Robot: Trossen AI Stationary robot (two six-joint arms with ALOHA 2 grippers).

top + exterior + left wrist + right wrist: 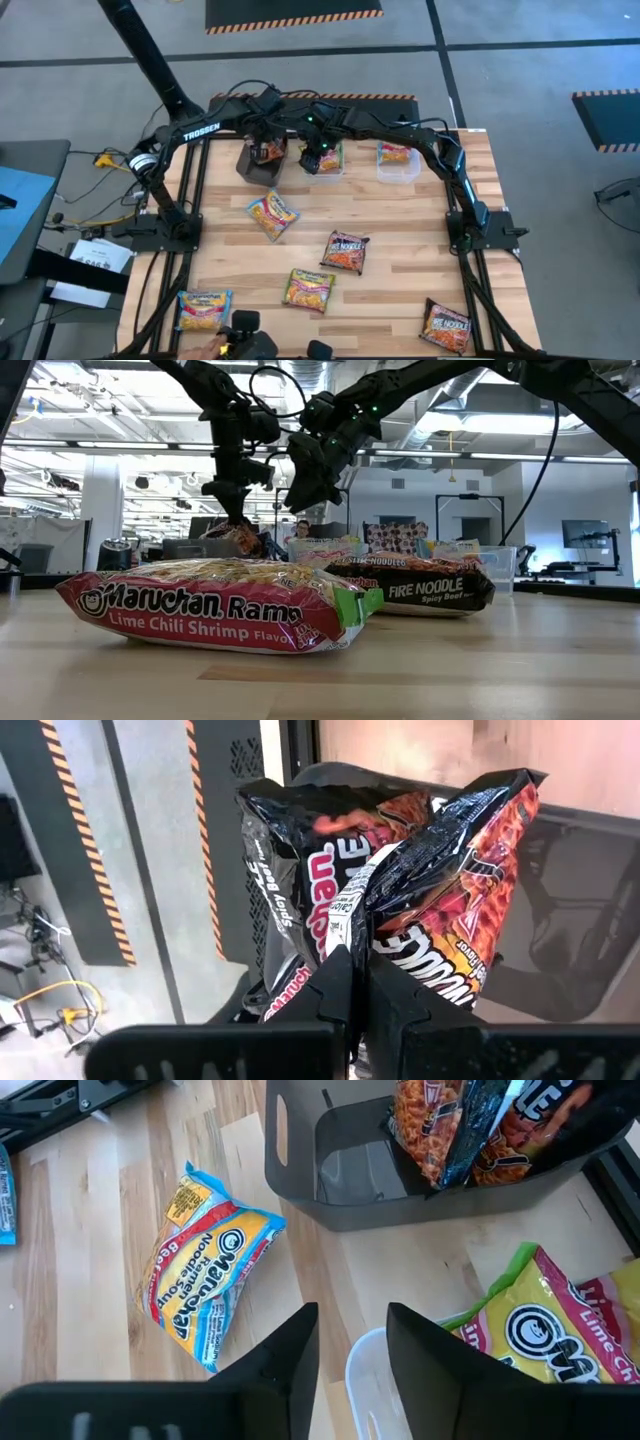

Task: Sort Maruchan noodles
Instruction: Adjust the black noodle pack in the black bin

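Observation:
The Maruchan noodles are flat packets. Five lie on the table: a yellow-blue one [272, 213], a dark one [345, 252], a pink-green one [308, 290], a blue-yellow one [204, 308] and another dark one [446, 325]. My left gripper [268, 148] hangs over the black tub [252, 165] at the far edge, shut on a dark Fire Noodle packet [400, 870]. My right gripper [350, 1340] is open and empty over a clear tub [362, 1370] that holds a lime-green packet [545, 1330]. A second clear tub [398, 162] holds one more packet. My left gripper pinches the dark packet between its two fingers [335, 985] at a crumpled upper edge [352, 935], coming from above and pointing down. The packet hangs folded and creased below the fingers, reaching into the black tub; whether its lower end rests on the tub floor is hidden.
The three tubs stand in a row along the far edge, and both arms crowd close together above them. Dark packets [470, 1130] stand on end inside the black tub [400, 1175]. The yellow-blue packet [205, 1275] lies just in front of it. Bare wood shows between the scattered packets.

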